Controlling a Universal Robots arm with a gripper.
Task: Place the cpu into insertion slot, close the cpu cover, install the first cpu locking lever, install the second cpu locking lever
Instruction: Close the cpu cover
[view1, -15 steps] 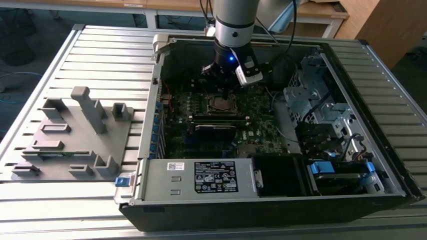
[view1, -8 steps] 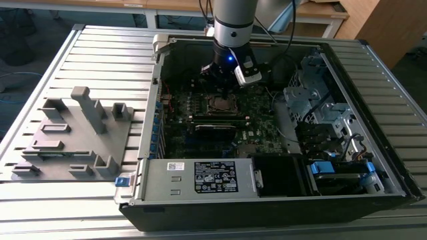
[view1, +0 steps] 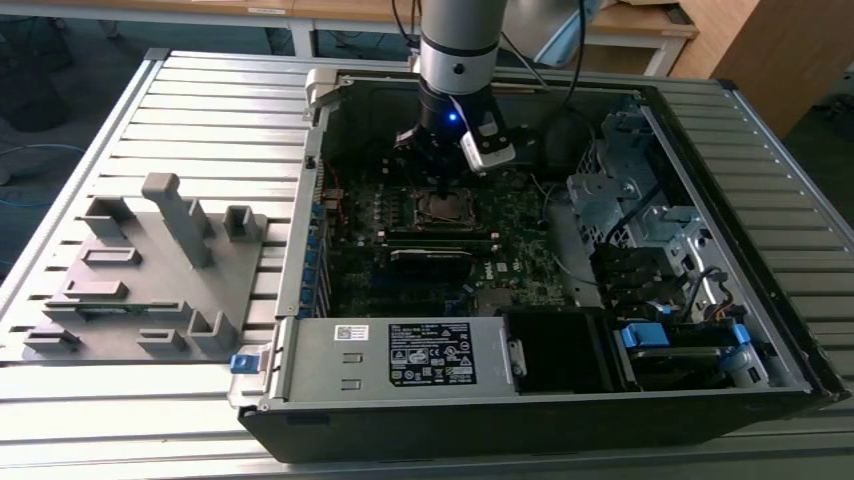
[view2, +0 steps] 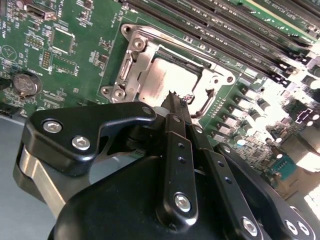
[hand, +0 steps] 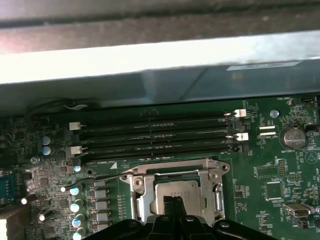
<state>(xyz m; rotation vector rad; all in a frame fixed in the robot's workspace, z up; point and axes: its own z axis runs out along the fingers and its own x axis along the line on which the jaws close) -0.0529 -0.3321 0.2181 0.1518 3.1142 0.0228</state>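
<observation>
**Claw (view2: 177, 100) over socket (view1: 441, 208): pinched closed, and I see nothing in its grip.**
Directly under the tips I find the chip (view2: 172, 75), seated in the socket. Its grey top shows through the window of the cover plate (view2: 137, 55), which appears to lie flat over it. Beyond the plate, the long memory slots (view2: 225, 30) run parallel to its far edge.

grey arm (view1: 461, 35), black pincer (view2: 176, 100), silver screws (view2: 182, 201)

Exterior view overlooks the case (view1: 534, 428); both wrist views closely share cpu cover (view2: 142, 55) (hand: 172, 169).
</observation>
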